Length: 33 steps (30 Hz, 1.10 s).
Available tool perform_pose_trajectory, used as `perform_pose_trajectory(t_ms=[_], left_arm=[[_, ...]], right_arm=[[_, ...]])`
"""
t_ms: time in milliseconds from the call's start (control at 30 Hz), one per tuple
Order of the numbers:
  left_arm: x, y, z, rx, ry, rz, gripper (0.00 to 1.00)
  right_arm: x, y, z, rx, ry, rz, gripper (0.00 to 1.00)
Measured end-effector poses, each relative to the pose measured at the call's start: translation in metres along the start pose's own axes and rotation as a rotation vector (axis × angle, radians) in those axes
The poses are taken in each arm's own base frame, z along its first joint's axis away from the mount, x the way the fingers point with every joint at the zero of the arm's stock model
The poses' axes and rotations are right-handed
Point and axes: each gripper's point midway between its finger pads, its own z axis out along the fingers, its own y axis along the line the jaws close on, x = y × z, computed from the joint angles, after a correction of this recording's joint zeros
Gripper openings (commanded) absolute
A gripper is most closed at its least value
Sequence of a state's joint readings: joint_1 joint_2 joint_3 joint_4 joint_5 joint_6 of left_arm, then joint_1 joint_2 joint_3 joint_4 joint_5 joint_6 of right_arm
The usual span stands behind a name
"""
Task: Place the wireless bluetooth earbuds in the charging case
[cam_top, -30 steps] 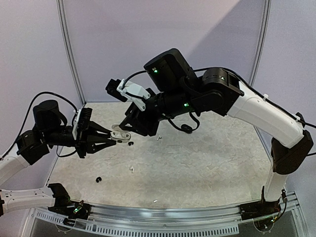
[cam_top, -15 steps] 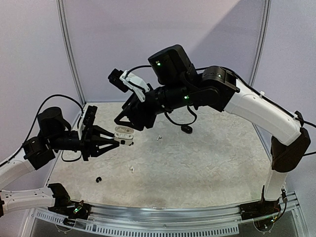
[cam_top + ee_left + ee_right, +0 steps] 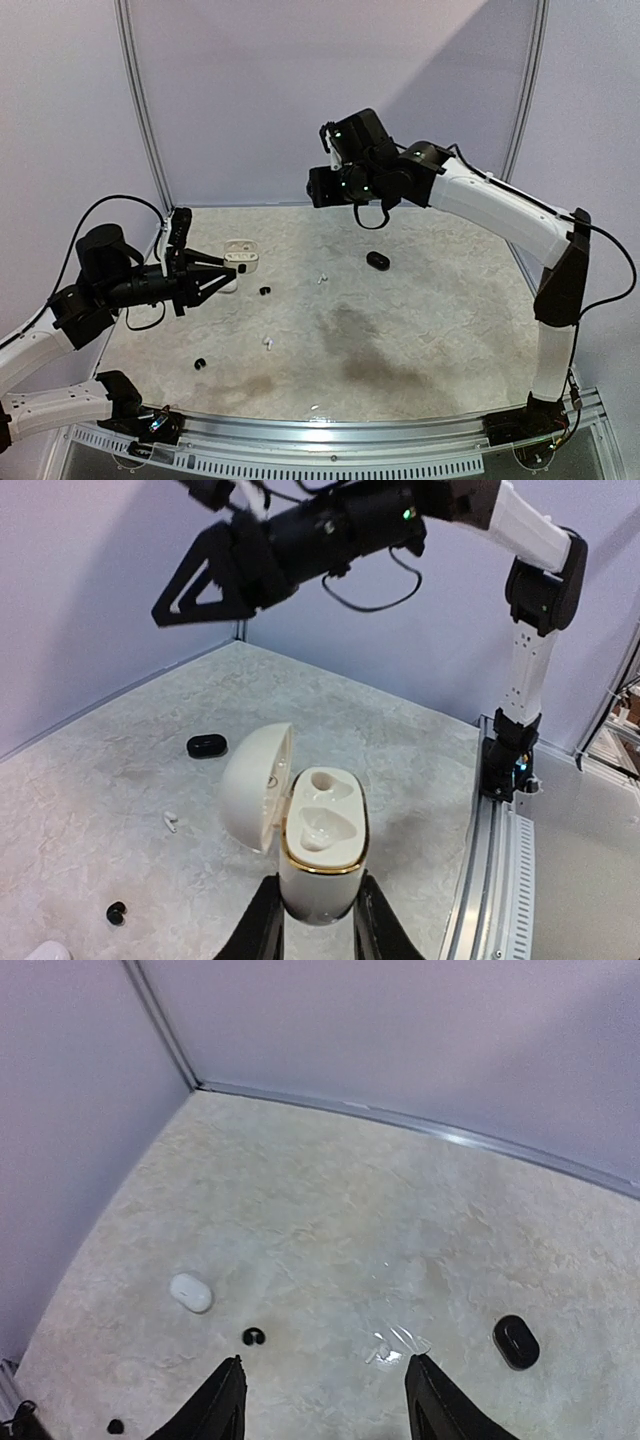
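While the open white charging case (image 3: 320,830) is clamped upright between the fingers of the left gripper (image 3: 320,912), both of its wells are seen to be empty, so no insertion has yet been made. The right gripper (image 3: 323,1362) is held high above the table (image 3: 450,320), its jaws parted about halfway with nothing between them. The earbuds lie loose on the table, a black earbud (image 3: 253,1336) and a white earbud (image 3: 380,1350) being nearest below it. A descent and a fine pinch on one earbud are judged necessary next, followed by alignment over a well.

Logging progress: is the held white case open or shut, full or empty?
Open and empty: the white case has its lid swung aside, both wells bare.
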<state>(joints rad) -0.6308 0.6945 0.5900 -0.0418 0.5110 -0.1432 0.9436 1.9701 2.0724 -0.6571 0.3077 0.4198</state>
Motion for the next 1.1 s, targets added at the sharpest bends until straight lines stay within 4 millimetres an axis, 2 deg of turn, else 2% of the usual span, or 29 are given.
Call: perform_pose_trajectory(t_ms=[167,300,400,467,533,867,1100], left_arm=[[-0.001,0.008,-0.002,-0.040,-0.007,0.000,0.00],[-0.001,0.011,-0.002,-0.048,-0.008,0.003,0.00],[0.001,0.011,-0.004,-0.050,-0.009,0.011,0.00],[0.003,0.011,-0.004,-0.050,-0.005,0.013,0.00],[0.005,0.012,-0.004,-0.052,-0.003,0.012,0.00],[0.000,0.012,-0.004,-0.047,-0.031,0.027,0.00],[-0.001,0.011,-0.004,-0.038,-0.037,0.031,0.00]], right_arm=[[0.049,-0.026,0.071,0.150,0.111,0.025,0.56],[0.107,-0.043,0.127,0.229,0.226,0.010,0.56],[0.153,-0.059,0.152,0.283,0.317,-0.003,0.56],[0.171,-0.069,0.161,0.309,0.353,-0.004,0.56],[0.179,-0.075,0.167,0.323,0.368,-0.001,0.56],[0.181,-0.077,0.186,0.333,0.343,0.019,0.47],[0.211,-0.088,0.199,0.367,0.388,-0.012,0.34]])
